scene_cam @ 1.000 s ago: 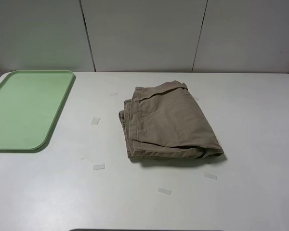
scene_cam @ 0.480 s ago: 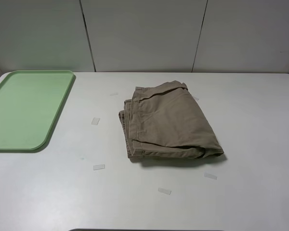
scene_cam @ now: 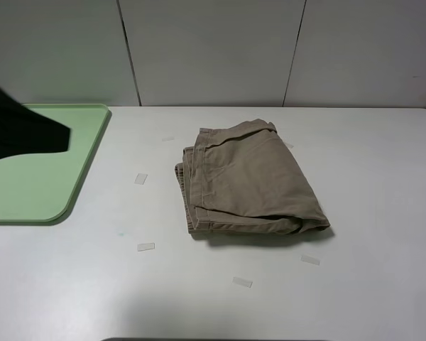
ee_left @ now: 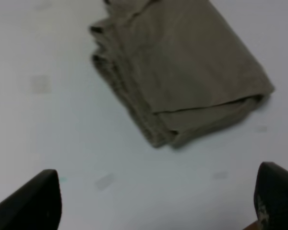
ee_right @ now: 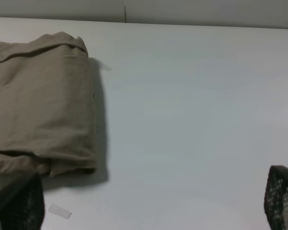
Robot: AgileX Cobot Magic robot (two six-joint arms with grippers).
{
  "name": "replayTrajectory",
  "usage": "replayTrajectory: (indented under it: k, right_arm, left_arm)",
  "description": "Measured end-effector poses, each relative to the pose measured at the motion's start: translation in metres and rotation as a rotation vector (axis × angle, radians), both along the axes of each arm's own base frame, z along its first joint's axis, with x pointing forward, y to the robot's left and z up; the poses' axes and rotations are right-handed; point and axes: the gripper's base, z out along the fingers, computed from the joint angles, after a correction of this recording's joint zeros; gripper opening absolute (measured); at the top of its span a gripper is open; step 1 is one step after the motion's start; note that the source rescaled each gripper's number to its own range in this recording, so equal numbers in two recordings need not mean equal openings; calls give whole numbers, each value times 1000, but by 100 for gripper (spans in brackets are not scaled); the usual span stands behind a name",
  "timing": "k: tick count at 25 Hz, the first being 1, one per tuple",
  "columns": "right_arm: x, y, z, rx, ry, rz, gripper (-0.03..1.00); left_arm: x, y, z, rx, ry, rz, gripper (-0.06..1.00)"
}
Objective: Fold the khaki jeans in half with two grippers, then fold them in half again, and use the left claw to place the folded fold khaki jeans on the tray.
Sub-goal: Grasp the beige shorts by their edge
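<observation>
So, both folds looked done already: the jeans [scene_cam: 248, 181] were seen lying as a compact layered bundle around the middle of the table [scene_cam: 369, 213], well apart from the tray [scene_cam: 35, 192], which was set at about 9 o'clock from them. The step in hand was judged to be the pick-up for the tray move. The left claw [ee_left: 156, 199] was shown with fingers spread wide and nothing between them, the bundle ahead of it untouched. The left arm [scene_cam: 21, 128] was seen as a dark blur over the tray. The right gripper [ee_right: 151, 201] was spread apart too, nothing gripped. Next, the stacked edges on the bundle's 9 o'clock side would probably need to be pinched together, so that no layer would be dropped.
</observation>
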Motion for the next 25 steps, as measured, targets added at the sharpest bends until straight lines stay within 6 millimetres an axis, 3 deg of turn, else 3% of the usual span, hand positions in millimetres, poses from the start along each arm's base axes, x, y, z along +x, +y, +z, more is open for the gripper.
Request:
replayTrajectory:
  k: [9, 16, 25]
  right_arm:
    - [0, 0, 0, 0, 0, 0, 100]
    - [0, 0, 0, 0, 0, 0, 100]
    - [0, 0, 0, 0, 0, 0, 100]
  left_arm:
    - [68, -45, -54, -135, 175, -26, 78]
    - [96, -45, -90, -214, 313, 5, 78]
    - [116, -31, -130, -266, 466, 15, 78]
